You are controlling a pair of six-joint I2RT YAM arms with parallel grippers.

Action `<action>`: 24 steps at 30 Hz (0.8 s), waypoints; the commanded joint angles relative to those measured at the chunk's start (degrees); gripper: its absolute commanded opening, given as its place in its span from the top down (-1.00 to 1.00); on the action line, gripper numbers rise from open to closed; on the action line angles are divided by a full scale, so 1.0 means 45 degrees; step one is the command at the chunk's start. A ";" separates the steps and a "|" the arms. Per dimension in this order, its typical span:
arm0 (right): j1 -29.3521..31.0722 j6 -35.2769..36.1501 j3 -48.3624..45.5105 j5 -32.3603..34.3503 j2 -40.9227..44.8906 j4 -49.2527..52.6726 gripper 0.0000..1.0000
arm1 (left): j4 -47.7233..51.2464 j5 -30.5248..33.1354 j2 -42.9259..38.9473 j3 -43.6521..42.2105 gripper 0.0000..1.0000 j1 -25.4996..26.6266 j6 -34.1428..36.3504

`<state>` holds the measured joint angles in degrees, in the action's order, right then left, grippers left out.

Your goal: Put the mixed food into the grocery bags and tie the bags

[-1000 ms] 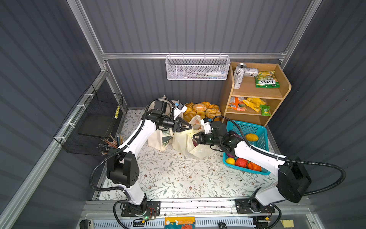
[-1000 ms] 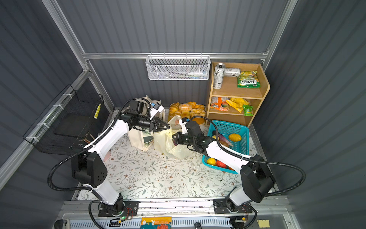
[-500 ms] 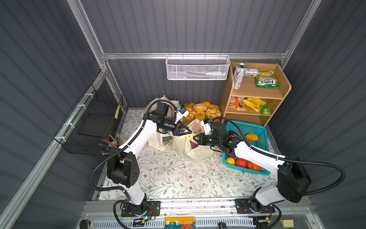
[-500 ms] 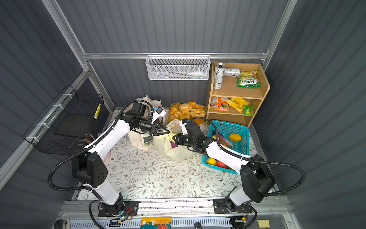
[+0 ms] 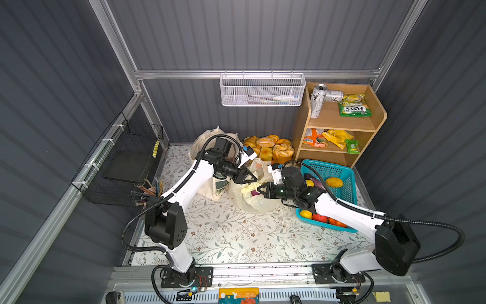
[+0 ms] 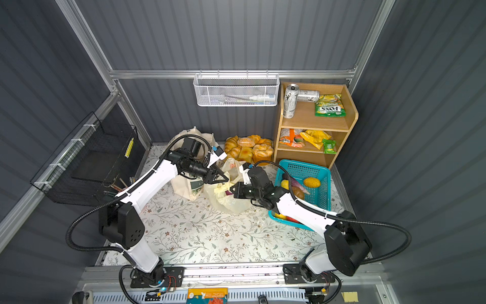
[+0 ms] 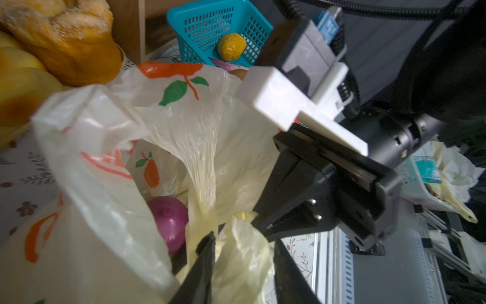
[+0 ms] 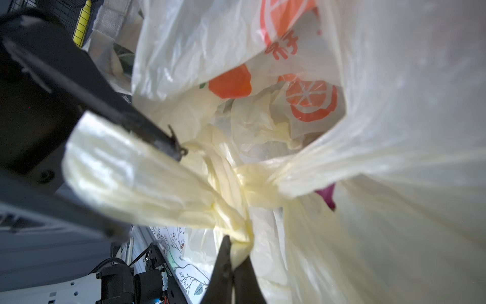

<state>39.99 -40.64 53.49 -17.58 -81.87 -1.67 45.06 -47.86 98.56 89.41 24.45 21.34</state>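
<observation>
While the right pincer [image 8: 234, 252] pinches the bag's [image 5: 252, 202] twisted top, the left pincer [image 7: 243, 239] stands spread with bag plastic between its jaws. An onion [image 7: 169, 221] lies inside.

Two top cameras sit side by side, high above the table [image 5: 223, 237]. They look down and toward the back wall [image 5: 236, 39]. Both top views show nearly the same whole scene: the left arm [image 5: 189, 184], the right arm [image 5: 342, 210], the wooden shelf [image 5: 328, 118] and the blue basket [image 5: 326, 169]. The left wrist camera sits on the left arm, very close to the plastic bag [image 7: 184, 126], and faces the right arm. The right wrist camera is close too and looks across the same bag toward the left arm. Both wrist views share the bag's bunched-up middle.
</observation>
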 commanded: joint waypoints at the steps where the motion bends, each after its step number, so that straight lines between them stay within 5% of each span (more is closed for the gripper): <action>1: 0.0083 -0.0057 -0.0107 0.0145 0.0221 -0.0094 1.00 | -0.1384 0.1475 -0.1263 -0.0465 0.24 -0.0173 -0.0886; 5: 0.0063 0.0198 0.0169 0.0209 0.0109 0.0115 1.00 | -0.3294 0.3659 -0.2901 -0.1669 0.06 -0.0218 -0.1384; 8: -0.0008 0.0449 0.0575 0.0211 0.0135 0.0370 1.00 | -0.4013 0.3987 -0.3774 -0.2552 -0.06 -0.0218 -0.1540; 9: -0.0054 0.0573 0.0788 0.0199 0.0147 0.0532 1.00 | -0.4225 0.3992 -0.3978 -0.2728 -0.26 -0.0218 -0.1593; 10: -0.0145 0.0678 0.1036 0.0172 0.0173 0.0739 1.00 | -0.4425 0.3992 -0.4221 -0.2890 -0.97 -0.0223 -0.1644; 15: -0.0854 0.1263 0.2596 -0.0169 0.0461 0.1719 1.00 | -0.6807 0.5148 -0.5289 -0.4084 -1.00 -0.0218 -0.2751; 20: -0.1521 0.2126 0.4528 -0.0793 0.0460 0.2913 1.00 | -1.1773 0.8233 -0.6837 -0.6737 -1.00 -0.0218 -0.5473; 24: -0.1964 0.2447 0.5484 -0.0835 0.0232 0.3424 1.00 | -1.1586 0.7247 -0.6455 -0.6109 -0.97 -0.0218 -0.5155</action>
<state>32.08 -32.42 76.09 -19.81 -81.01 9.65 -0.60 -16.45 68.82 59.09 23.79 0.60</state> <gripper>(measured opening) 0.041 0.989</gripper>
